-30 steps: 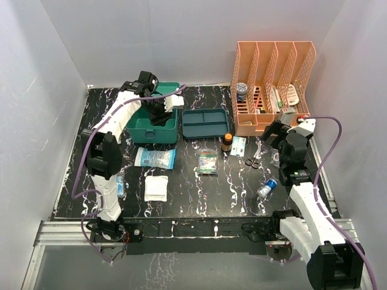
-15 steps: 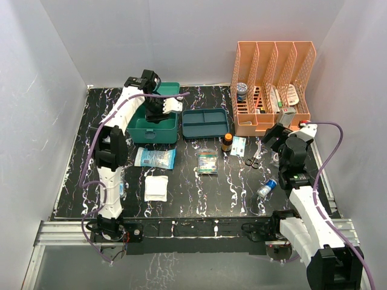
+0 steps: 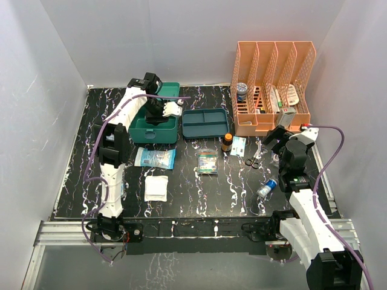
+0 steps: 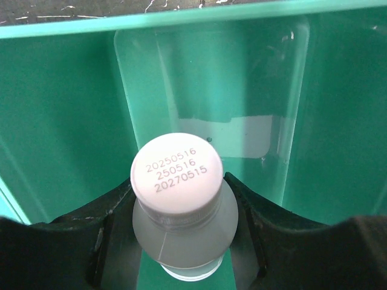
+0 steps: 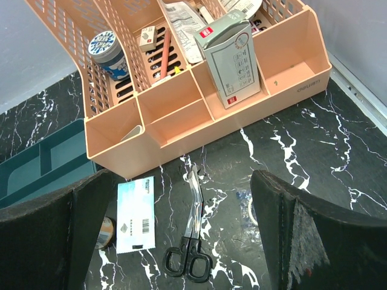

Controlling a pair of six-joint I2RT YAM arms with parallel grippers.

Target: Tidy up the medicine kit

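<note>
Top view: medicine kit (image 3: 155, 130) sits at 11 o'clock on the bench (image 3: 242, 193), lid up, with a divided tray (image 3: 205, 124) just beside it at its 3 o'clock.

Left claw (image 3: 158, 109) is over the open kit. Wrist view: left claw (image 4: 178, 208) about half spread, pinching a small bottle (image 4: 176, 175) by the shoulder, white date-stamped cap facing the camera, green kit wall (image 4: 60, 121) all round.

Right claw (image 5: 181, 223) is spread wide, holding and touching nothing, above scissors (image 5: 187, 241) and a white-blue sachet (image 5: 134, 214). Orange rack (image 5: 290, 78) stands at its 12 o'clock.
</note>
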